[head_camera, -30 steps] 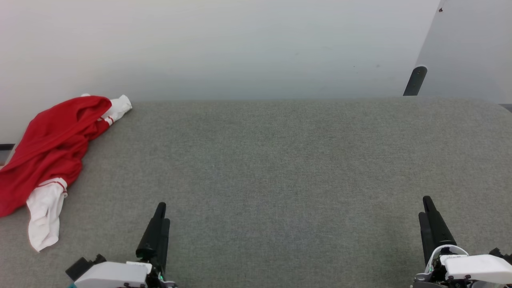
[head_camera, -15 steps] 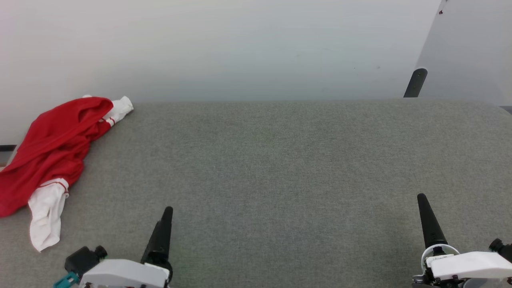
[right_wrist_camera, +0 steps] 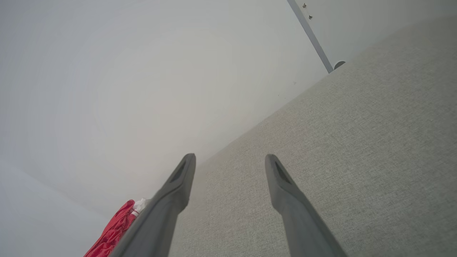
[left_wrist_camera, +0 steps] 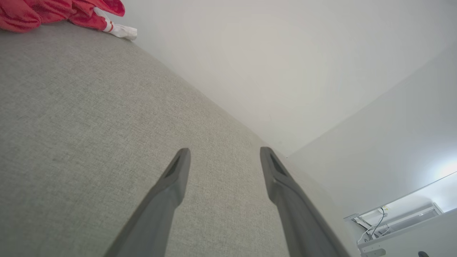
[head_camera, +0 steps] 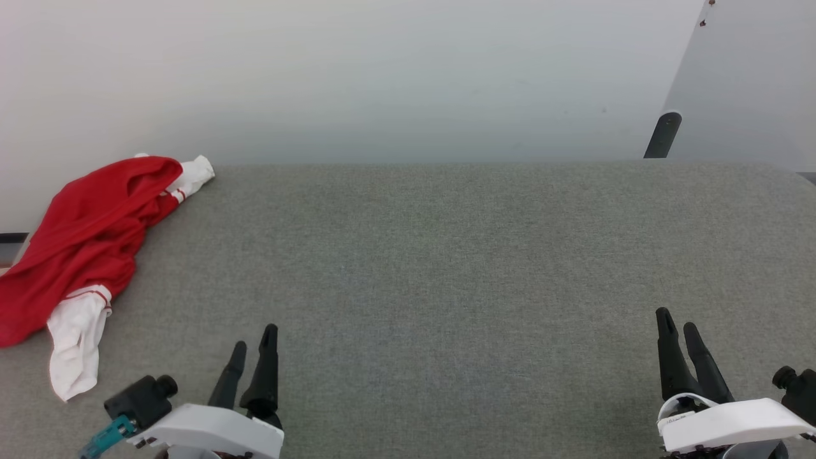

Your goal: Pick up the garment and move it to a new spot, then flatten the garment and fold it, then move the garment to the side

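Two claws | left claw (head_camera: 255, 336): parted, empty | right claw (head_camera: 676, 318): parted, empty | garment (head_camera: 83, 223): crumpled, untouched

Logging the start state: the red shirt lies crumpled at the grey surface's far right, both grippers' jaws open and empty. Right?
No: the head view shows the garment crumpled at the far left of the grey surface. The left gripper and right gripper do have open, empty jaws.
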You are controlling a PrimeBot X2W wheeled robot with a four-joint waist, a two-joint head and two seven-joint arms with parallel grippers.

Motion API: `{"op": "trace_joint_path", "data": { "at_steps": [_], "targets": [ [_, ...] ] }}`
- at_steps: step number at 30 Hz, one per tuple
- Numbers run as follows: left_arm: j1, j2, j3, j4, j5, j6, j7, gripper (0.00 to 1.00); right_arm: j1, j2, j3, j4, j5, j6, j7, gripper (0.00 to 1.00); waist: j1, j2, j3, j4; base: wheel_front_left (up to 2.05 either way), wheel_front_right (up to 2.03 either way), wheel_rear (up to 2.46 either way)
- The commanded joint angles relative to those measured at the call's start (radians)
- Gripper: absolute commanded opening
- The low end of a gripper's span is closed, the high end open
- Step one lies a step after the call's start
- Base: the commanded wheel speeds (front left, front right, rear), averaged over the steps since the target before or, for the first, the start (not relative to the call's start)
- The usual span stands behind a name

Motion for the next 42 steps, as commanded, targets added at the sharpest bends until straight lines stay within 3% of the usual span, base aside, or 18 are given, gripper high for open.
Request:
{"op": "trace_joint_path", "data": {
  "at_steps": [1, 21, 42],
  "targets": [
    [-0.010, 0.001, 0.005, -0.018, 0.032, 0.005, -0.008, 1.00, 0.001, 0.000, -0.003, -0.014, -0.038, 0.001, -0.007, 1.00, 0.0000, 0.0000, 0.000, 0.000, 0.00, 0.00, 0.00],
    [0.043, -0.012, 0.081, -0.043, 0.328, -0.025, -0.060, 1.00, 0.008, 0.005, -0.013, -0.039, -0.349, 0.001, -0.059, 1.00, 0.0000, 0.0000, -0.013, 0.005, 0.00, 0.00, 0.00],
    [0.078, -0.043, 0.133, -0.060, 0.554, -0.069, -0.105, 1.00, 0.029, 0.004, -0.014, -0.076, -0.555, 0.001, -0.105, 1.00, 0.0000, 0.0000, -0.028, 0.006, 0.00, 0.00, 0.00]
  ]
}}
